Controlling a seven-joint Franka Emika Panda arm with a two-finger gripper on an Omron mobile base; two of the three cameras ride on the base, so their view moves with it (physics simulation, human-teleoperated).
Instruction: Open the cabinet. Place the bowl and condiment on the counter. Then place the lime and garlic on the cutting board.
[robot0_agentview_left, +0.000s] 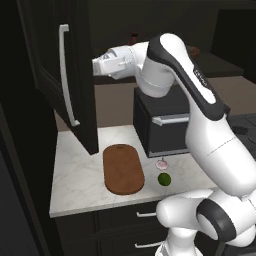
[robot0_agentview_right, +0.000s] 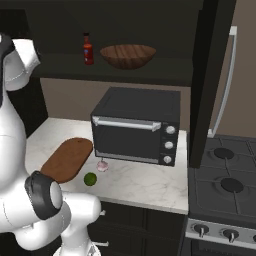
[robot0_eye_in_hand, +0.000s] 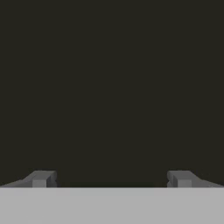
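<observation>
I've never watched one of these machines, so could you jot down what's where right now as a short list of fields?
cabinet: doors swung open
bowl: on the cabinet shelf
condiment: upright on the shelf, left of the bowl
cutting board: flat on the counter, nothing on it
garlic: on the counter, in front of the toaster oven
lime: on the counter, just nearer than the garlic
gripper: jaws wide apart, holding nothing
</observation>
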